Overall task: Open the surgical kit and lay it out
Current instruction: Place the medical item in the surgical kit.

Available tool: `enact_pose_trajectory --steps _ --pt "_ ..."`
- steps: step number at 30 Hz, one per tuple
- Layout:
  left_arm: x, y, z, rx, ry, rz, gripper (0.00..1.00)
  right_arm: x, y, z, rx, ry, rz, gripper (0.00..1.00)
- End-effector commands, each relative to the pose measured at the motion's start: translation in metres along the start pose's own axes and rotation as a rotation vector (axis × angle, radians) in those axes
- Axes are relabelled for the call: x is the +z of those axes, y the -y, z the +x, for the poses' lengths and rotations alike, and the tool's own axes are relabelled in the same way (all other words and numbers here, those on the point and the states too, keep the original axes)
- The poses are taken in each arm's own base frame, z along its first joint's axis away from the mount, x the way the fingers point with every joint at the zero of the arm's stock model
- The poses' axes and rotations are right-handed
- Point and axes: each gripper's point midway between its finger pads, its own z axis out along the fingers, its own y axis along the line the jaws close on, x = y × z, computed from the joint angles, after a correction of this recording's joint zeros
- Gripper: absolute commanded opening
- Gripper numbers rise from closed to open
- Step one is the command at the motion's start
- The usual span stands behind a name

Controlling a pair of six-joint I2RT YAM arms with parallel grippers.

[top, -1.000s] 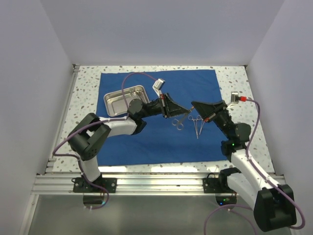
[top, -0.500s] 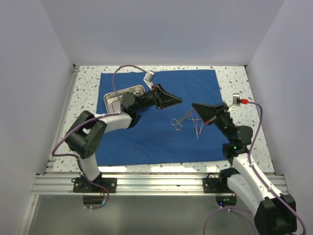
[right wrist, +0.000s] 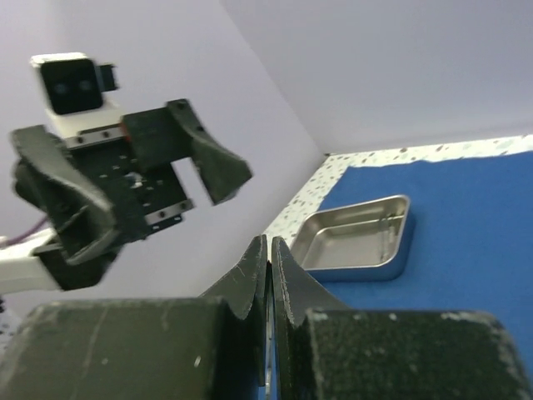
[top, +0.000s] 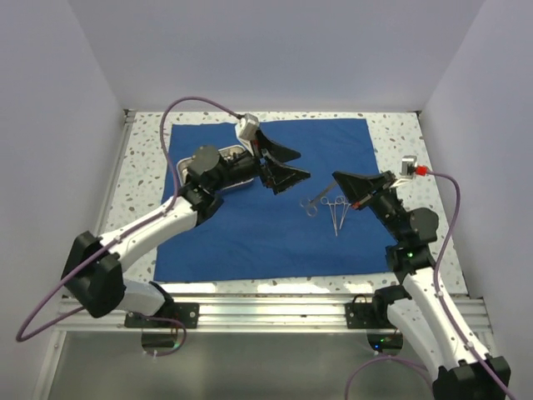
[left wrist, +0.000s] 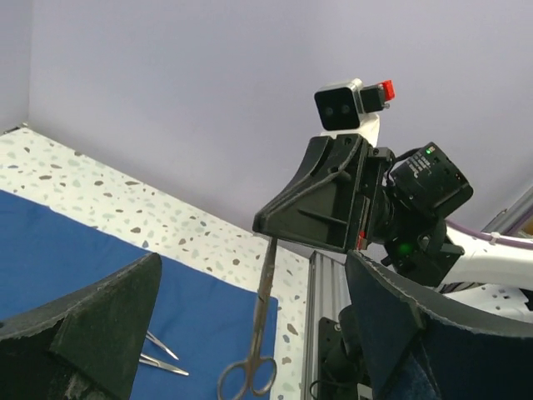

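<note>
The blue cloth [top: 250, 242] lies spread flat on the table. The steel tray [top: 229, 152] stands on its far left part, half hidden by my left arm; the right wrist view shows the tray [right wrist: 358, 268] with a slim instrument inside. My right gripper [top: 336, 177] is shut on the blades of silver scissors [top: 316, 202], which hang ring handles down [left wrist: 250, 375]. My left gripper [top: 287, 165] hovers open and empty to the left of them, right of the tray. Ring-handled forceps [top: 336, 215] lie on the cloth below the right gripper.
Speckled tabletop [top: 146, 167] borders the cloth on the left, back and right. White walls enclose three sides. An aluminium rail [top: 266, 304] with both arm bases runs along the near edge.
My left gripper has opened, let go of the scissors and pulled back towards the tray. The right gripper stays shut on the scissors and has barely moved.
</note>
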Motion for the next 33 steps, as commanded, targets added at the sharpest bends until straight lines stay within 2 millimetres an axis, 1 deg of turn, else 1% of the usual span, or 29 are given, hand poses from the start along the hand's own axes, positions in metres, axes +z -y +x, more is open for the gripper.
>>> enact_pose_trajectory --steps 1,2,3,5,6,7,8,9,10,11,12,13,14,15,16,17,18,19,20,22,23,24,26,27,28,30,31,32,33 --pt "-0.009 -0.011 0.010 0.061 -0.067 -0.146 0.95 0.000 0.000 -0.021 -0.173 0.029 0.064 0.00" --pt "-0.010 -0.017 0.006 0.067 -0.052 -0.210 0.95 -0.003 0.002 -0.020 -0.187 0.020 0.088 0.00" --pt "-0.016 -0.021 0.008 0.062 -0.063 -0.260 0.95 -0.005 -0.006 -0.028 -0.217 0.038 0.082 0.00" --pt "-0.020 -0.024 0.009 0.038 -0.057 -0.305 0.95 -0.008 -0.007 -0.029 -0.288 0.013 0.088 0.00" --pt "-0.022 -0.025 0.018 0.006 -0.073 -0.304 0.95 -0.007 -0.016 -0.035 -0.318 0.012 0.071 0.00" --pt "-0.020 -0.022 0.020 -0.056 -0.061 -0.291 0.95 -0.007 -0.017 -0.036 -0.348 0.000 0.071 0.00" --pt "-0.018 -0.015 0.028 -0.105 -0.078 -0.247 0.95 -0.007 -0.018 -0.031 -0.392 -0.041 0.053 0.00" --pt "-0.017 -0.019 0.045 -0.166 -0.101 -0.229 0.95 -0.005 -0.025 -0.036 -0.419 -0.050 0.037 0.00" --pt "-0.011 -0.011 0.041 -0.231 -0.072 -0.179 0.95 -0.003 -0.024 -0.034 -0.442 -0.072 0.027 0.00" --pt "-0.005 -0.008 0.049 -0.326 -0.085 -0.137 0.95 -0.001 -0.034 -0.030 -0.452 -0.091 -0.037 0.00" --pt "-0.004 -0.012 0.061 -0.343 -0.122 -0.129 0.95 0.000 -0.037 -0.028 -0.453 -0.096 -0.064 0.00" --pt "0.001 -0.002 0.052 -0.415 -0.094 -0.059 0.94 0.001 -0.043 -0.025 -0.474 -0.104 -0.105 0.00" --pt "-0.001 0.006 0.054 -0.465 -0.122 0.014 0.94 0.001 -0.045 -0.023 -0.496 -0.112 -0.126 0.00" --pt "0.000 0.003 0.061 -0.526 -0.131 0.039 0.93 0.002 -0.050 -0.021 -0.516 -0.120 -0.142 0.00" --pt "0.000 0.016 0.045 -0.587 -0.092 0.114 0.93 0.002 -0.051 -0.018 -0.554 -0.133 -0.159 0.00" --pt "-0.003 0.019 0.041 -0.617 -0.094 0.149 0.93 0.005 -0.051 -0.014 -0.561 -0.150 -0.173 0.00" --pt "-0.005 0.020 0.040 -0.696 -0.096 0.165 0.93 0.007 -0.060 -0.007 -0.565 -0.177 -0.224 0.00" --pt "-0.008 0.026 0.030 -0.689 -0.071 0.205 0.93 0.009 -0.060 -0.002 -0.609 -0.193 -0.242 0.00" --pt "-0.012 0.024 0.023 -0.703 -0.054 0.215 0.94 0.011 -0.057 0.002 -0.621 -0.212 -0.237 0.00" --pt "-0.017 0.028 0.015 -0.726 -0.046 0.245 0.95 0.021 -0.045 0.014 -0.680 -0.244 -0.208 0.00" --pt "-0.020 0.027 0.012 -0.724 -0.051 0.250 0.95 0.025 -0.038 0.022 -0.691 -0.279 -0.188 0.00" --pt "-0.021 0.029 0.011 -0.723 -0.052 0.261 0.95 0.035 -0.040 0.032 -0.710 -0.311 -0.204 0.00" --pt "-0.025 0.035 0.010 -0.681 -0.070 0.304 0.94 0.047 -0.031 0.041 -0.757 -0.352 -0.152 0.00" --pt "-0.028 0.043 0.007 -0.613 -0.063 0.356 0.91 0.056 -0.035 0.049 -0.757 -0.369 -0.164 0.00" --pt "-0.032 0.046 0.007 -0.571 -0.061 0.382 0.89 0.060 -0.039 0.050 -0.728 -0.364 -0.171 0.00" --pt "-0.044 0.048 0.011 -0.468 -0.041 0.402 0.86 0.070 -0.051 0.040 -0.700 -0.298 -0.200 0.00" --pt "-0.044 0.039 0.017 -0.357 -0.026 0.371 0.86 0.074 -0.055 0.038 -0.658 -0.284 -0.199 0.00" --pt "-0.046 0.027 0.021 -0.303 -0.015 0.317 0.86 0.076 -0.055 0.037 -0.650 -0.286 -0.189 0.00" --pt "-0.048 0.006 0.035 -0.190 -0.036 0.213 0.86 0.079 -0.061 0.029 -0.650 -0.276 -0.191 0.00"
